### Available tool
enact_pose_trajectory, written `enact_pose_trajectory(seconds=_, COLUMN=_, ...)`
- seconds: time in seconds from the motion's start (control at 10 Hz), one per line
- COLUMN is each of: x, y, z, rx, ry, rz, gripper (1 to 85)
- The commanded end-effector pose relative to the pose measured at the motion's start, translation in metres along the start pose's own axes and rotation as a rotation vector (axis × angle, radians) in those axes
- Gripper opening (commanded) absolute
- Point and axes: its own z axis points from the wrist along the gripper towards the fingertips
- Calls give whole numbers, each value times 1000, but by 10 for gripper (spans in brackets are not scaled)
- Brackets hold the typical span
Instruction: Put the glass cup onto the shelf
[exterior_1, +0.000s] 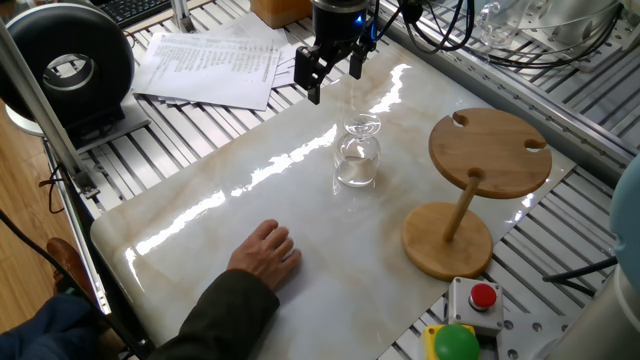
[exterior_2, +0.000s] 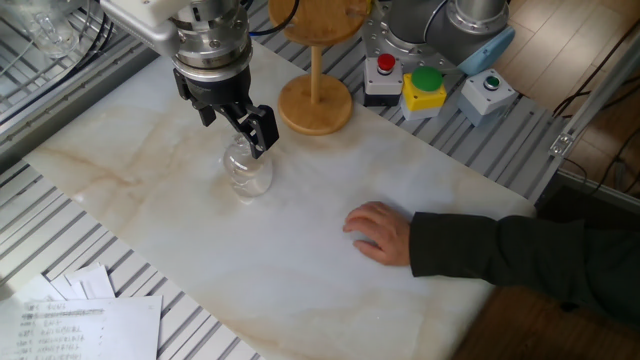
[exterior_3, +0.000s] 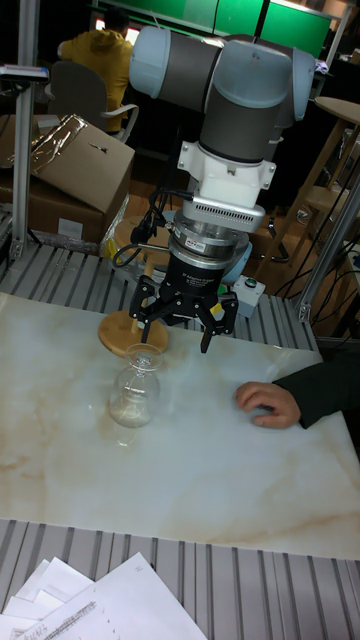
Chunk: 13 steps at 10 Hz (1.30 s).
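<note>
Marble slab (exterior_1: 300, 255) — glass cup (exterior_1: 358, 160); papers (exterior_1: 210, 62)

We see a clear, colourless glass cup (exterior_1: 358, 160), a pale wooden shelf (exterior_1: 490, 150), a black gripper (exterior_3: 172, 340), and a white counter (exterior_1: 220, 215) veined in tan, plus a red button (exterior_1: 483, 295) and a green button (exterior_1: 455, 342).

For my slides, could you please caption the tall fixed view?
Open gripper hovers over the inverted glass cup on a marble table, a person's hand nearby.
</note>
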Motion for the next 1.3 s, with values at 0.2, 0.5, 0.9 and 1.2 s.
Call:
enact_pose_trajectory(seconds=0.2, x=12, y=-15, z=0, rx=66, ry=54, rz=-248, gripper=23)
enact_pose_trajectory(seconds=0.5, x=12, y=-15, z=0, rx=66, ry=54, rz=-248, gripper=23)
enact_pose_trajectory(seconds=0.9, x=13, y=-14, z=0, rx=64, ry=59, rz=-253, gripper=23)
enact_pose_trajectory(seconds=1.2, x=13, y=-15, z=-2, rx=64, ry=64, rz=-263, gripper=23)
